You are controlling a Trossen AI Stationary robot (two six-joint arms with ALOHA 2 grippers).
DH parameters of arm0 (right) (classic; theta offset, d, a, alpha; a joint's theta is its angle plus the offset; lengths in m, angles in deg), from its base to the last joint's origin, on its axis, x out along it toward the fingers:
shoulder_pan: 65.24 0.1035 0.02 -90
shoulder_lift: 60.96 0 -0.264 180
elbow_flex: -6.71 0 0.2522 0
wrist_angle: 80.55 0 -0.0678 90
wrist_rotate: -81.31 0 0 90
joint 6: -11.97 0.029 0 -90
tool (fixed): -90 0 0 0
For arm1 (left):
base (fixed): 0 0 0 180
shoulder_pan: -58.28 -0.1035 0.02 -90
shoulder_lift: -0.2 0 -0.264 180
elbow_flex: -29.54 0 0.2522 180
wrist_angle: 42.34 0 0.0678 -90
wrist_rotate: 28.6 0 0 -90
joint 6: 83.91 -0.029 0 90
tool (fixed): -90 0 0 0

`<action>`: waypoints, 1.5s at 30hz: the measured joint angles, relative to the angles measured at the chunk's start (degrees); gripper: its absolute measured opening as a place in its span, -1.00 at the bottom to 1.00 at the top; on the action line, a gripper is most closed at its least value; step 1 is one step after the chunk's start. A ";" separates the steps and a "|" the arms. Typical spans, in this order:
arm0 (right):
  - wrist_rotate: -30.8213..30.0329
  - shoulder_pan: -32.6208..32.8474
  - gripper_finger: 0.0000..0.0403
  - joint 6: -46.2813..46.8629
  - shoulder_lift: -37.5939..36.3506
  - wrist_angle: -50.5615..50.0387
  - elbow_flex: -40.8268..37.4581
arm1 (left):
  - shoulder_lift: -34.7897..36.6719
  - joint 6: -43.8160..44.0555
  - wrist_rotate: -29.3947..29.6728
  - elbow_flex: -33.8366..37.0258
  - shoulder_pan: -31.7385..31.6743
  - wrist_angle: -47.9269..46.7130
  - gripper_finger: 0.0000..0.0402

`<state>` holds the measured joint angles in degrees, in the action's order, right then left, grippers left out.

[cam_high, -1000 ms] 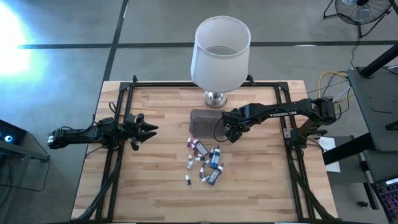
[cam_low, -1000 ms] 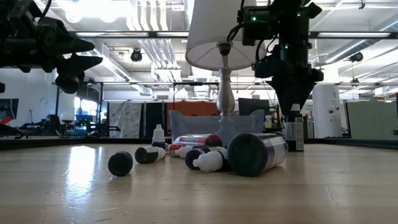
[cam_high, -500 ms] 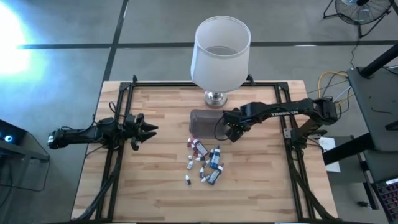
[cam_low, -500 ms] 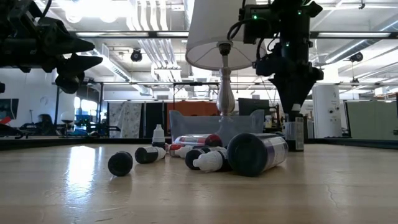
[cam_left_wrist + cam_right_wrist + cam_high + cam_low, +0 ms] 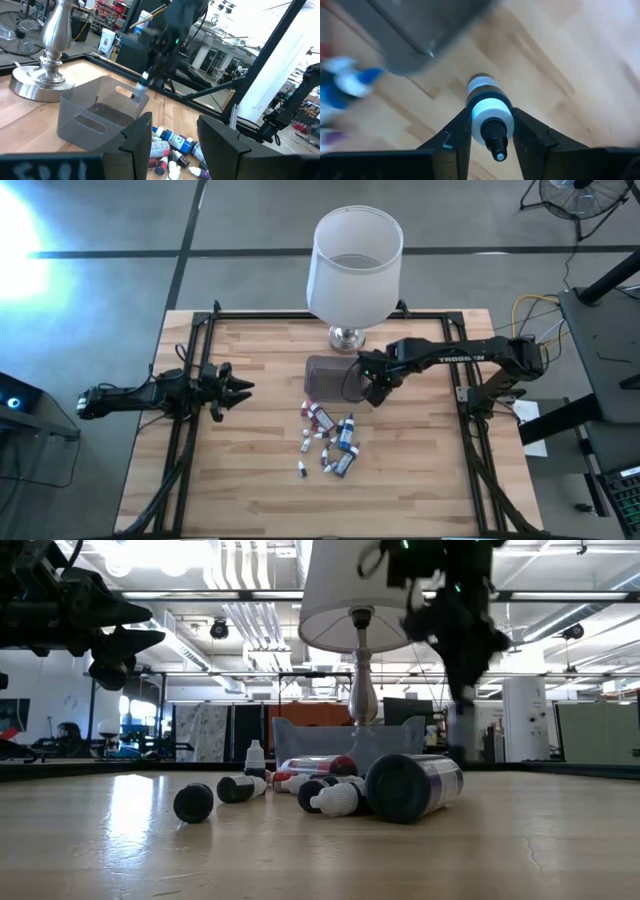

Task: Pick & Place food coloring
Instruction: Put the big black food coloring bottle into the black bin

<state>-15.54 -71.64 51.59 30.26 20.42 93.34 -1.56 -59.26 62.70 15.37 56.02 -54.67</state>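
My right gripper (image 5: 491, 125) points down just right of the clear tub (image 5: 325, 378), shut on one food coloring bottle (image 5: 488, 102) with a dark body and white cap. This bottle also shows in the low view (image 5: 461, 740) and in the left wrist view (image 5: 141, 84). Several more food coloring bottles (image 5: 328, 442) lie in a heap on the wood in front of the tub. My left gripper (image 5: 240, 388) waits open and level over the table's left side. My right gripper pinches the bottle's white cap (image 5: 491, 113) between its two fingers, one on each side, just under the dark dropper tip. The fingers come from above, pointing down. The bottle hangs upright below them, a little above the table.
A big white-shaded lamp (image 5: 355, 260) stands on its metal foot (image 5: 347, 337) behind the tub. Black frame rails (image 5: 463, 395) run along the table's left, right and far sides. Bare wood lies near the front edge and on the left half.
My right gripper has taken hold of the upright bottle beside the tub and gone up with it. The bottle, which stood on the wood, now hangs just clear of it, still upright. The heap of bottles has not moved.
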 joint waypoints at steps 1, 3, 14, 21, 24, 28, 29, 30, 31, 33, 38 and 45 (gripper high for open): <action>-0.03 0.00 -0.47 -0.55 0.00 -0.76 2.23 | 0.00 0.00 0.00 -0.01 -0.01 0.00 -0.33; -0.30 0.00 -0.47 -1.38 -0.09 -2.86 7.18 | 0.00 0.00 0.00 0.00 0.00 0.00 -0.33; -5.18 -0.04 -0.46 -11.18 8.22 -12.24 27.18 | 0.00 0.01 0.00 0.00 0.00 0.00 -0.33; -5.88 -0.26 -0.45 -24.01 20.06 -12.90 32.95 | 0.00 0.02 0.00 0.00 -0.02 -0.02 -0.33; -9.09 -0.26 -0.45 -27.77 23.26 -13.31 33.76 | -0.02 0.00 0.00 -0.01 0.00 -0.01 -0.33; -9.49 -0.63 -0.45 -30.04 25.62 -12.38 33.08 | 0.00 0.02 0.00 0.00 0.00 0.00 -0.33; -8.94 -0.80 -0.45 -30.22 25.66 -11.68 32.74 | 0.00 0.02 0.00 -0.02 0.00 0.00 -0.33; -7.89 -1.03 -0.45 -30.26 25.66 -10.77 32.34 | 0.00 0.00 0.00 -0.02 -0.02 0.00 -0.33; -6.69 -1.23 -0.45 -30.19 25.62 -9.54 31.99 | 0.00 0.00 0.00 0.00 0.00 0.00 -0.33; -5.11 -1.83 -0.45 -29.19 25.53 -7.75 31.79 | 0.00 0.00 0.00 0.00 -0.02 0.00 -0.33; -5.07 -2.77 -0.39 -26.32 25.35 -8.19 31.77 | 0.00 0.02 0.00 -0.02 0.00 0.00 -0.33; -5.11 -3.10 -0.12 -24.59 25.31 -8.56 31.05 | 0.00 0.02 0.00 0.00 0.00 0.00 -0.33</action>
<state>-20.66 -74.74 26.99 55.57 11.86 124.40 -1.56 -59.24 62.70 15.37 56.02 -54.67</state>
